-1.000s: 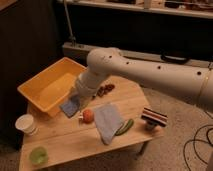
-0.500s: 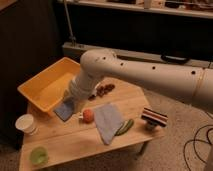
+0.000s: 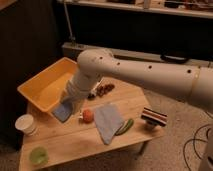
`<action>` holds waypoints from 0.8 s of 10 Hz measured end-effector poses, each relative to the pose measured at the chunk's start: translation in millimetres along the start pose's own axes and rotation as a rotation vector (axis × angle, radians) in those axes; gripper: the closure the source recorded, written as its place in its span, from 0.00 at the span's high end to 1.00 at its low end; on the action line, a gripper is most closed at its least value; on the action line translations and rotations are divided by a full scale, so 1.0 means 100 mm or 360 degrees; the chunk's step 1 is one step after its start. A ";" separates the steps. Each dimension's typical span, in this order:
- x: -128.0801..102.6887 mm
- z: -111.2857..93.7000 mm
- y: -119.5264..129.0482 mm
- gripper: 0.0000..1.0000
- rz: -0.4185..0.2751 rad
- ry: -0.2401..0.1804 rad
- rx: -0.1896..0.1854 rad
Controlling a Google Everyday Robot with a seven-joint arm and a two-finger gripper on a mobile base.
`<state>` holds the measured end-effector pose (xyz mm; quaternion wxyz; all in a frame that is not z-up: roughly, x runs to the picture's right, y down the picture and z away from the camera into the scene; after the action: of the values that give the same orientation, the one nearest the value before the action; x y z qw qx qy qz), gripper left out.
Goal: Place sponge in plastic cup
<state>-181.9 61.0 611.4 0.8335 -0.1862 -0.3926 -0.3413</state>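
Observation:
The sponge [image 3: 62,112], a small flat blue-grey pad, hangs at the end of my arm, well above the wooden table [image 3: 75,142] by the front right corner of the yellow bin. My gripper [image 3: 70,102] is shut on the sponge's top edge and is mostly hidden behind the white wrist. The plastic cup [image 3: 38,155] is a squat light-green cup standing upright at the table's front left corner, well below and left of the sponge.
A yellow bin [image 3: 35,90] sits at the back left. A taller white cup [image 3: 25,123] stands at the left edge. A blue-grey cloth [image 3: 107,122], a small red-orange fruit [image 3: 88,116], a green vegetable [image 3: 125,126], a dark cluster [image 3: 102,90] and a striped object [image 3: 154,117] lie to the right.
My arm has swung left and toward the table's front, carrying the sponge from beside the bin's right side toward its front corner, nearer the cups.

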 end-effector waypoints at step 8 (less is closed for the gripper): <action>-0.99 1.13 -0.42 0.00 -0.0476 -0.0087 -0.0351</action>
<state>-316.5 138.8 606.0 0.7371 -0.2253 -0.3985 -0.4971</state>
